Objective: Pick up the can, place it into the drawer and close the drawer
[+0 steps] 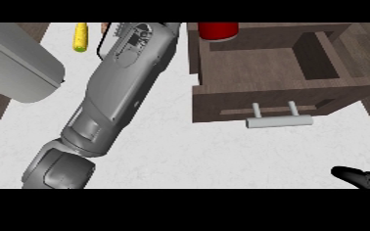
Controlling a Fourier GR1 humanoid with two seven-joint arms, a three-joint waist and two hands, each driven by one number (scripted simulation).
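Over the open drawer (254,99), far-left corner, red can (218,30)

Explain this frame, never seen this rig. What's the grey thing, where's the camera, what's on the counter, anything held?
One picture, taken from the robot's head looking steeply down at a white counter. The big grey shape is its left forearm, coming in from the lower edge; the left hand is mostly cut off at the top, so I can't tell whether it holds anything. The black bit at lower right is the right hand, touching nothing visible. At right sits an open wooden drawer with a pale bar handle. A red can shows at its far-left corner. At left: a yellow item and a large grey object.
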